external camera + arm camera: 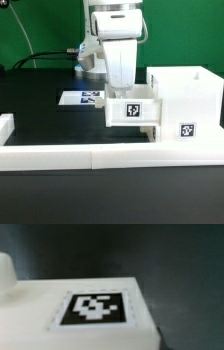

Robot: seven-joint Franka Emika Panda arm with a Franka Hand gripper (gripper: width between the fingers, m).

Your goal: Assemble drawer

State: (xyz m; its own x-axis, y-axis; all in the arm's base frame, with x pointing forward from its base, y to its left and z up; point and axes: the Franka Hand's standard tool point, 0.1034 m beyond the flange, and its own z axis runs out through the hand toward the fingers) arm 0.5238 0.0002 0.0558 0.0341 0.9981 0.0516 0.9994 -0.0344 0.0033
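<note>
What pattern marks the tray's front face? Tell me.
A black-and-white square tag on the white tray; the wrist view shows it best.

Exterior view: low, table-level camera facing the arm across the low white border wall point(100, 153), mid-range; gripper point(122, 82) near frame centre.
Wrist view: rides above the gripper, looks steeply down, very close, blurred.
Shared: tagged tray point(133, 112) point(80, 308) below the gripper.

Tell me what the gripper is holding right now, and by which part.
It cannot be told. The gripper is down at the white plastic tray with the square tag, beside the tall white box housing, but its fingertips are hidden in both views.
</note>
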